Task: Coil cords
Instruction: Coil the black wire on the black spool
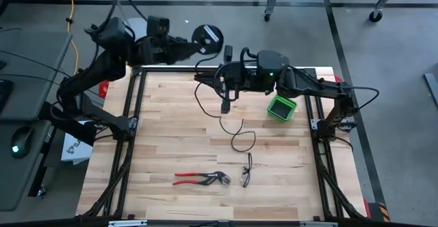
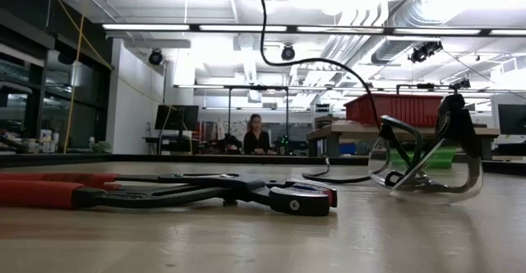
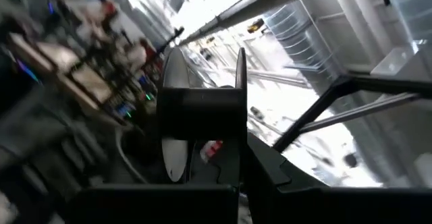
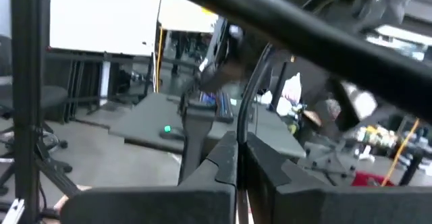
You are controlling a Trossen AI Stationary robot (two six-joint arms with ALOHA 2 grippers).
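Observation:
The thin black cord (image 1: 239, 139) runs from up near both grippers down to the table, where its lower loop (image 2: 333, 176) lies on the wood. My right gripper (image 1: 224, 76) is raised over the table's far middle, pointing toward the left edge, shut on the cord (image 4: 255, 96). My left gripper (image 1: 186, 46) is beyond the table's far edge, shut on a black spool (image 1: 207, 37) with two round flanges (image 3: 170, 116). My left gripper holds the black spool at the tips of its fingers (image 3: 233, 183). The hub (image 3: 202, 109) stands just beyond them, clear of the table. The fingers have the spool by the edge of one flange. My right gripper pinches the cord between its two shut fingers (image 4: 226, 160), coming in about level from the table's right side. The cord leaves the fingertips as a single strand (image 4: 246, 131). Below the gripper it hangs slack down to the table.
Red-handled pliers (image 1: 200, 179) and black-framed safety glasses (image 1: 246, 172) lie near the table's front middle. A green box (image 1: 281, 107) sits at the right, under my right arm. A yellow cable (image 1: 70, 15) runs over the floor at far left. A person (image 2: 256, 135) sits in the room behind.

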